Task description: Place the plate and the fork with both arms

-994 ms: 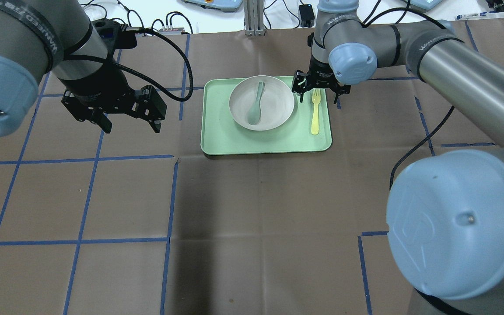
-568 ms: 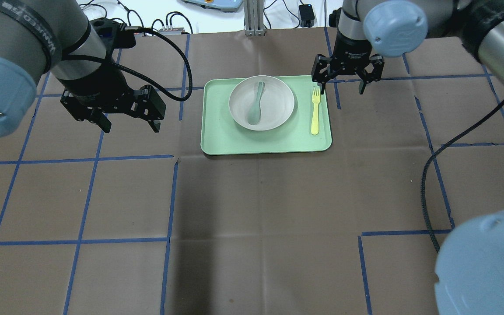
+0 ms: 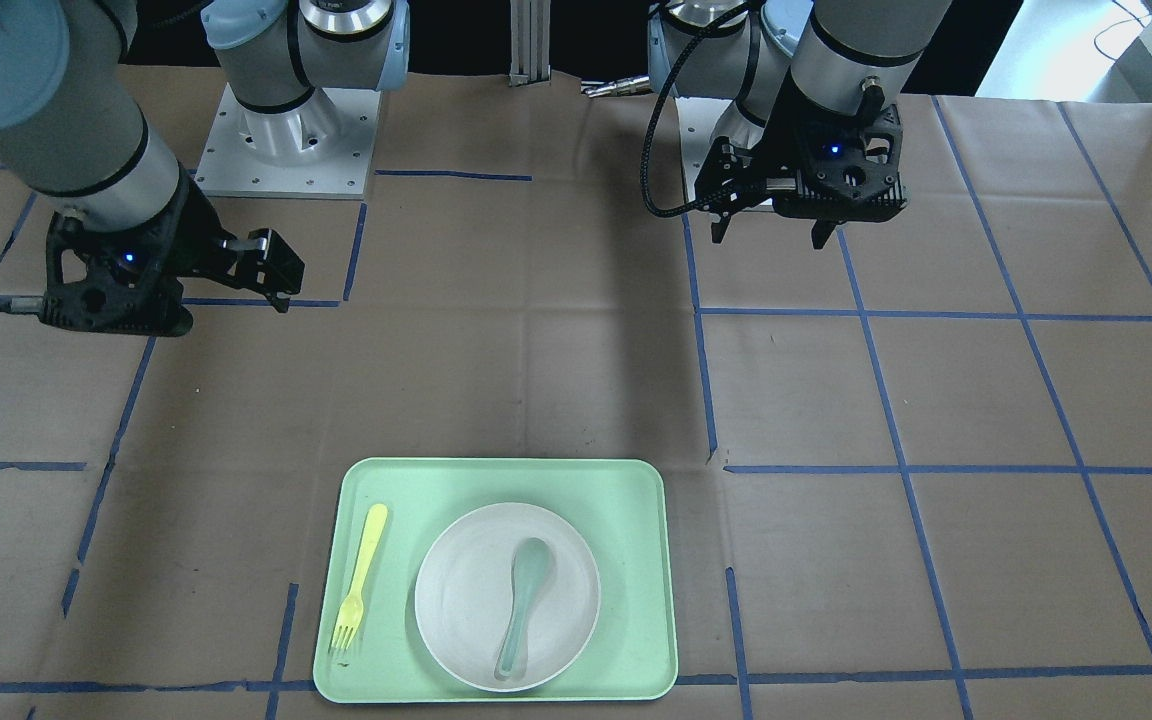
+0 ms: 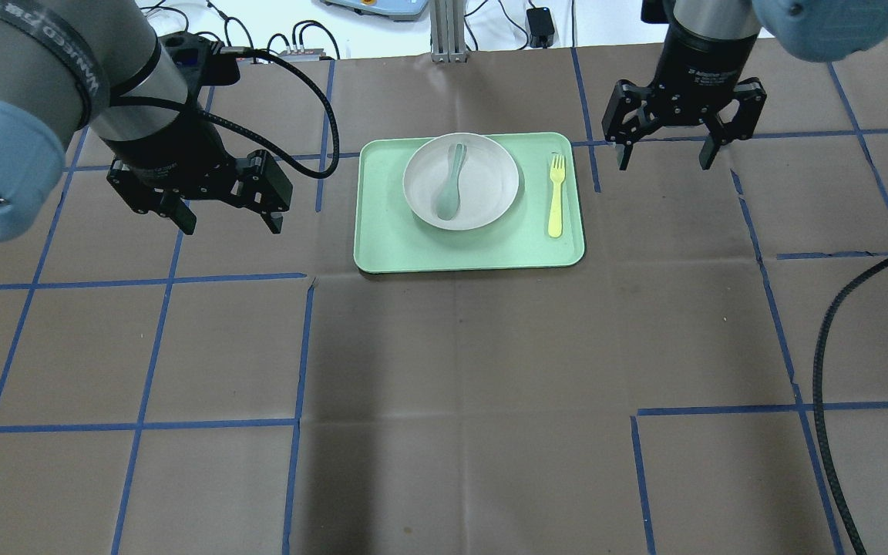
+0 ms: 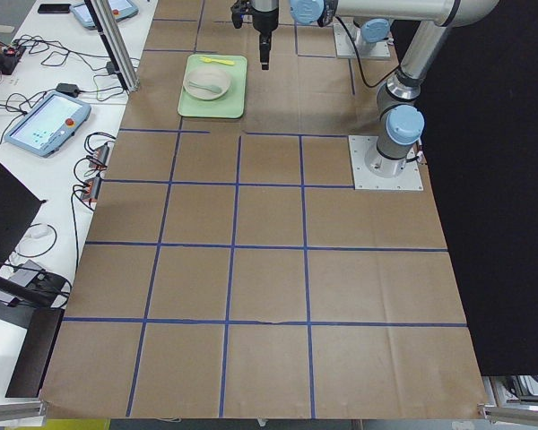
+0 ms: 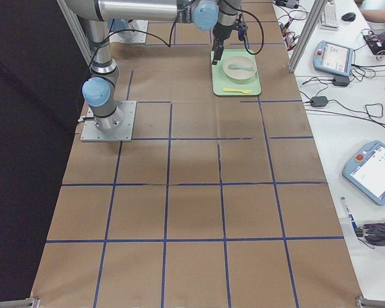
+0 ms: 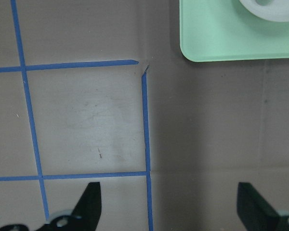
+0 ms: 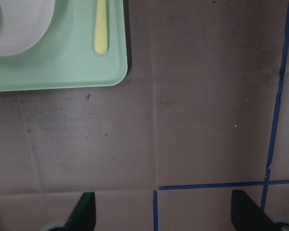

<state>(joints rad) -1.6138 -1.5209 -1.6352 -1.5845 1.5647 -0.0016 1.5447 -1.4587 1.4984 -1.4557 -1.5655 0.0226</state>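
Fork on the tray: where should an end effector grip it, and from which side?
Grip the fork at mid-handle, coming straight down from above and closing across its narrow width. It lies flat on the tray, so no side offers purchase. The handle has bare tray on both flanks, between the plate and the tray's rim. The open right end effector is the nearer one.

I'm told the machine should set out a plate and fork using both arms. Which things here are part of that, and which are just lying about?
Part of the job:
plate
fork
left hand, open and empty
right hand, open and empty

Just lying about:
spoon, lying in the plate
green tray, under all three
control tablet, on the side bench
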